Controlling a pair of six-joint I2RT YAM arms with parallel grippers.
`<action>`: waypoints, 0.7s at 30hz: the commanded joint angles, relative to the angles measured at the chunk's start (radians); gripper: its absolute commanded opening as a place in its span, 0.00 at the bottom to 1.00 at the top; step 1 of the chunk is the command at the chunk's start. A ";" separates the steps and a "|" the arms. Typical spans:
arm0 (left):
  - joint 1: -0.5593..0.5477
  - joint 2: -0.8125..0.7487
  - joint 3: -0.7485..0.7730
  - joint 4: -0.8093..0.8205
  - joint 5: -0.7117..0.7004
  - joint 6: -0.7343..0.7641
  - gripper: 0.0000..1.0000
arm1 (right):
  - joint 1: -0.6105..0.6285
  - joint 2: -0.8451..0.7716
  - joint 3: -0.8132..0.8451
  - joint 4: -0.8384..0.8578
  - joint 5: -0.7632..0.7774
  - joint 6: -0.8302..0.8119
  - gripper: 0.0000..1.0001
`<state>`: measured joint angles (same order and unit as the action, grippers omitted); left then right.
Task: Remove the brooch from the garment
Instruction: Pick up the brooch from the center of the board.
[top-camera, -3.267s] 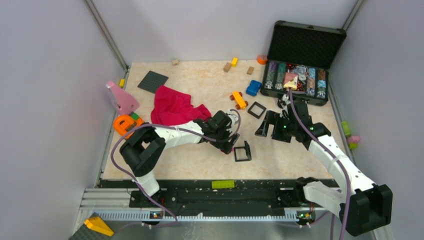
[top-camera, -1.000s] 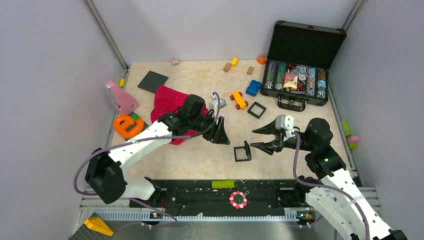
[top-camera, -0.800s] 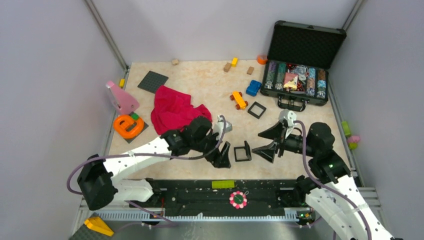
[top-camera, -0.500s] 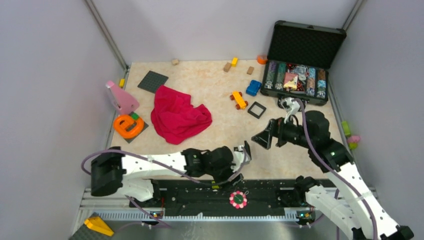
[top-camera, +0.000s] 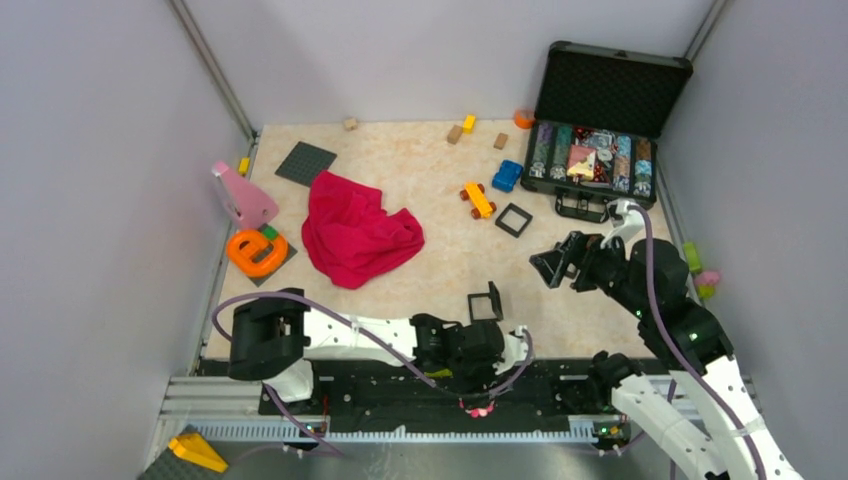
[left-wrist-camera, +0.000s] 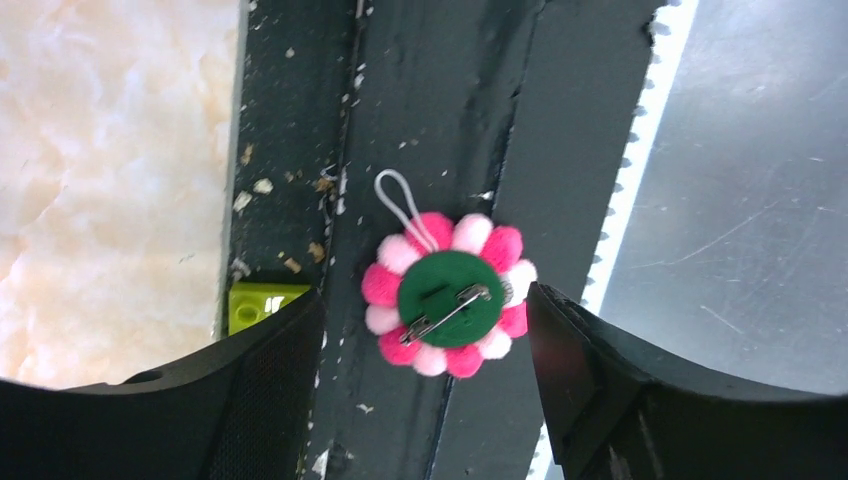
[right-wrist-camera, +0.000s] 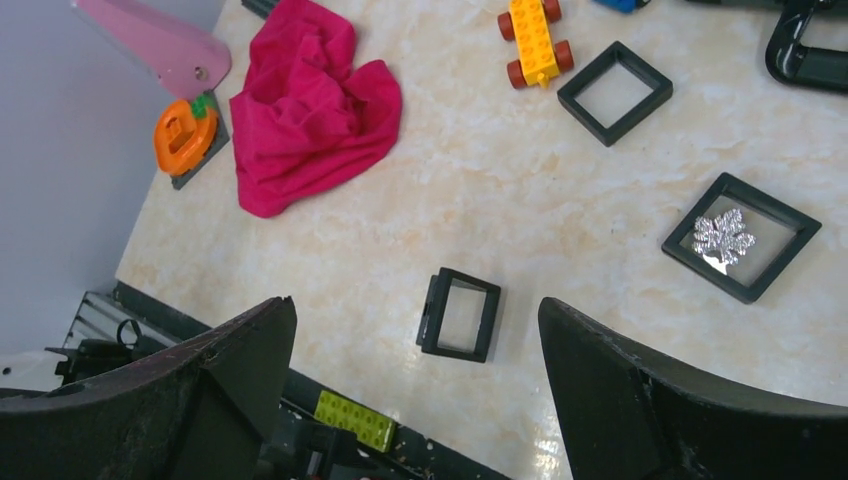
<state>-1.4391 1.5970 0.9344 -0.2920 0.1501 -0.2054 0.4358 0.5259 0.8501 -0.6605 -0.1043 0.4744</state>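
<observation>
The brooch, a pink-and-white flower disc, lies back up on the black rail at the table's near edge, showing its green backing and pin. My left gripper is open above it, a finger on each side, not touching. From the top view my left gripper hides all but a pink sliver of the brooch. The garment, a crumpled magenta cloth, lies apart at centre left and also shows in the right wrist view. My right gripper is open, empty, raised at the right.
Black square frames lie mid-table; one holds a silver leaf. An open chip case stands at the back right. An orange ring toy, a pink piece, toy cars and a green brick lie around.
My left arm has swung from beside the cloth down to the near rail and now hangs over the brooch. My right arm has risen and turned. The cloth has not moved.
</observation>
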 joint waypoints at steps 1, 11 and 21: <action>-0.004 0.045 0.053 0.014 0.120 0.042 0.79 | 0.008 0.025 0.025 -0.034 0.027 0.019 0.93; -0.010 0.148 0.096 -0.050 0.022 0.039 0.71 | 0.007 0.003 0.034 -0.035 0.017 0.036 0.93; -0.013 0.047 0.100 -0.134 -0.086 0.016 0.15 | 0.007 -0.011 0.029 -0.029 0.024 0.044 0.93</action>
<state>-1.4456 1.7149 1.0275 -0.3534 0.1158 -0.1799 0.4358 0.5232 0.8516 -0.7036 -0.0925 0.5018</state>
